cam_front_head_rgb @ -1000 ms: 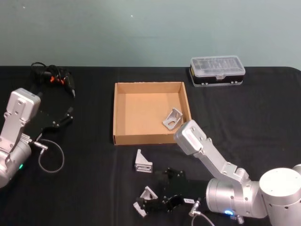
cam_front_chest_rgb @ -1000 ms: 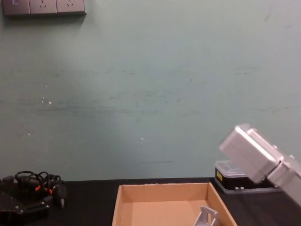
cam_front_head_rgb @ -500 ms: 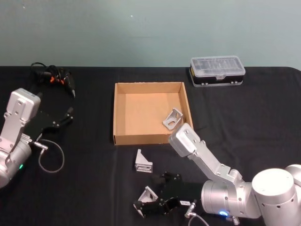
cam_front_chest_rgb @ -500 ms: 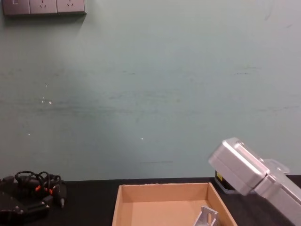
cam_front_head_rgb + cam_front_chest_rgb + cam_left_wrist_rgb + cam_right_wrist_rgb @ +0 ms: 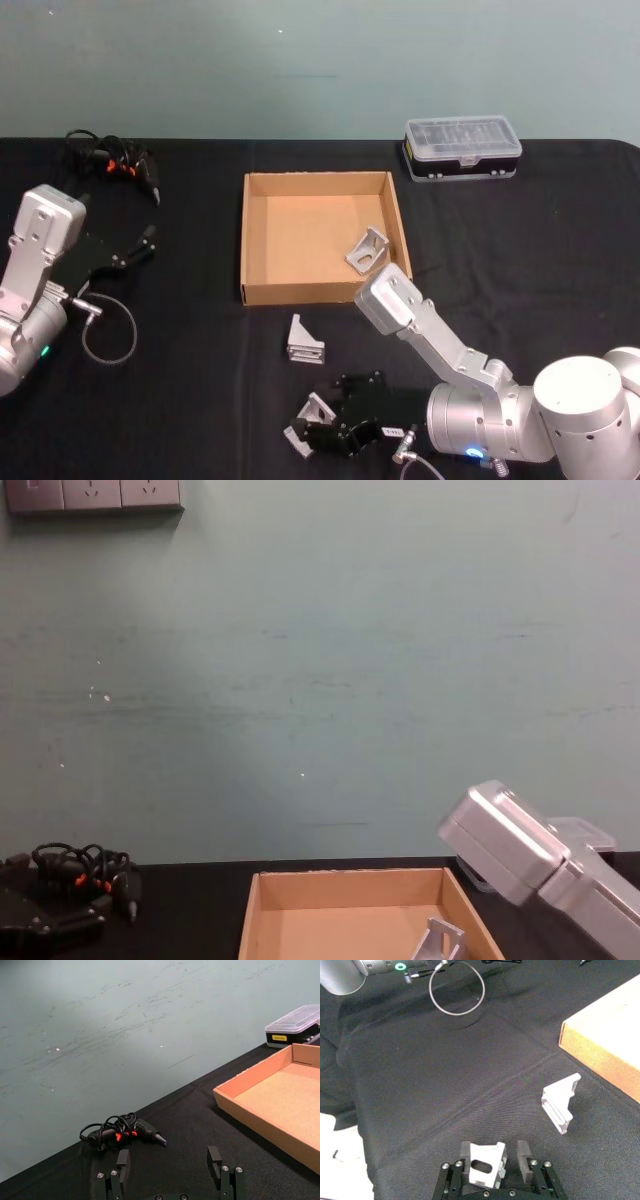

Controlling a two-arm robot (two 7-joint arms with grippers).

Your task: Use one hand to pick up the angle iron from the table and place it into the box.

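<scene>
Right gripper (image 5: 312,428) sits low over the table (image 5: 200,400), at the near edge, with its arm folded back behind it. We see the angle iron (image 5: 484,1162) standing on the table between its fingers (image 5: 465,1152). One finger touches the iron's side. The other stands just off it, with a sliver of black cloth showing between. So the jaws are narrowly parted and straddle the piece without clamping it.

Just beyond the fingertips and off to one side, we note a second angle iron (image 5: 561,1102) lying apart from the gripper, nothing touching it. Past that comes the box (image 5: 600,1055), its near wall facing the gripper. Inside the box, near the wall on the right arm's side, a third angle iron (image 5: 368,250) stands upright.

Well to the left of the right gripper, the left gripper (image 5: 169,1162) sits parked over the table's left side. Its fingers are spread wide with nothing between them. A loop of grey cable (image 5: 108,335) lies beside its wrist. Ahead of it we see a black tool with a coiled cord (image 5: 125,1132). Farthest from both grippers, past the box's far right corner, we log a black case with a clear lid (image 5: 462,150).
</scene>
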